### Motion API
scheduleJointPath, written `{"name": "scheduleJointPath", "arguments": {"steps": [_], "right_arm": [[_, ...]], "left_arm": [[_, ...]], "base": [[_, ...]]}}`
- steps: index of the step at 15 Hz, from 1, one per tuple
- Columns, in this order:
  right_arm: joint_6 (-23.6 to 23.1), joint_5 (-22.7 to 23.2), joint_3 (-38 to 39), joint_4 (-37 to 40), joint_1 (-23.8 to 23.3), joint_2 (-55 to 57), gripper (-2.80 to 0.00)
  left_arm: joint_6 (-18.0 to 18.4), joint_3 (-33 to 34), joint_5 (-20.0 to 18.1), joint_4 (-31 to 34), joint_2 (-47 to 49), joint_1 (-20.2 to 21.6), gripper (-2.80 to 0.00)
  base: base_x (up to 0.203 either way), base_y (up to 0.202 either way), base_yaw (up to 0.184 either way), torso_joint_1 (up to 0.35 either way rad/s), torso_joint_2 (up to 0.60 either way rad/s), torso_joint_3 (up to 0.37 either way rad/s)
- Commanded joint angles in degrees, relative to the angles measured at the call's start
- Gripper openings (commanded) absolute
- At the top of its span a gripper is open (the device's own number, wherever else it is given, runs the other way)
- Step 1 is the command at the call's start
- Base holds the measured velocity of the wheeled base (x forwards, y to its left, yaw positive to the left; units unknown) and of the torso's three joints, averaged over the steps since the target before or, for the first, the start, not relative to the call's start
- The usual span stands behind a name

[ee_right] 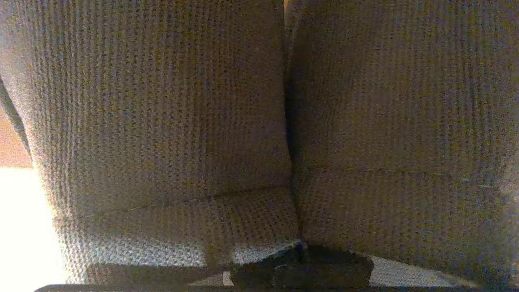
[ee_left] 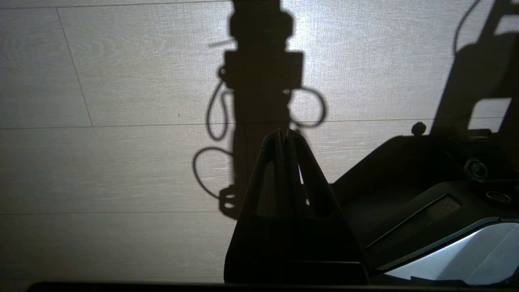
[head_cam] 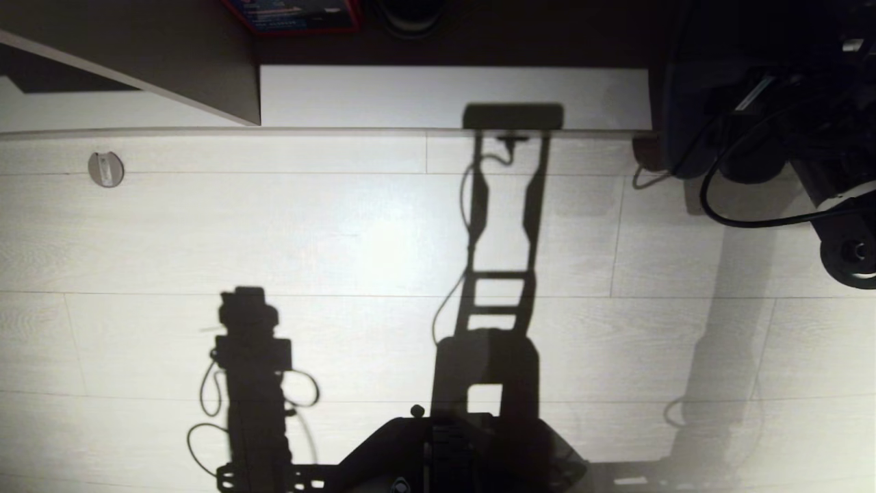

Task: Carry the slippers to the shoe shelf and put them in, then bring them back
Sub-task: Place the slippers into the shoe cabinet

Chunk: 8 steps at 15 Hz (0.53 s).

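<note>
Both slippers point(ee_right: 259, 121) hang pinched in the raised right hand point(ee_right: 302, 259).

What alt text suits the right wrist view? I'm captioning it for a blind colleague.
Two slippers of woven fabric, pressed side by side, fill nearly the whole view, with the right pincer shut on them at their edge. A bright pale strip shows beside them.

A lived-in room, a bedroom or hotel room by the look of it: pale wood-plank floor point(head_cam: 342, 233), a white skirting board point(head_cam: 452, 96) under dark furniture, and a round doorstop point(head_cam: 106, 168) set in the floor.
</note>
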Motion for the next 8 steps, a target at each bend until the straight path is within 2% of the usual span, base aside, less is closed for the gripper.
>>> {"name": "scheduleJointPath", "arguments": {"steps": [1,7,8], "right_arm": [[0.44,-0.19,-0.71,-0.31,-0.05,0.21,-2.80],[0.53,-0.27,-0.97,-0.48,-0.23,0.47,-2.80],[0.53,-0.27,-0.97,-0.40,-0.23,0.38,0.00]], "left_arm": [[-0.02,0.01,-0.03,-0.03,-0.02,0.00,-2.80],[-0.02,0.01,-0.03,-0.03,-0.02,0.00,-2.80],[-0.02,0.01,-0.03,-0.03,-0.02,0.00,-2.80]], "base": [[0.000,0.000,0.000,0.000,0.00,0.000],[0.000,0.000,0.000,0.000,0.00,0.000],[0.000,0.000,0.000,0.000,0.00,0.000]]}}
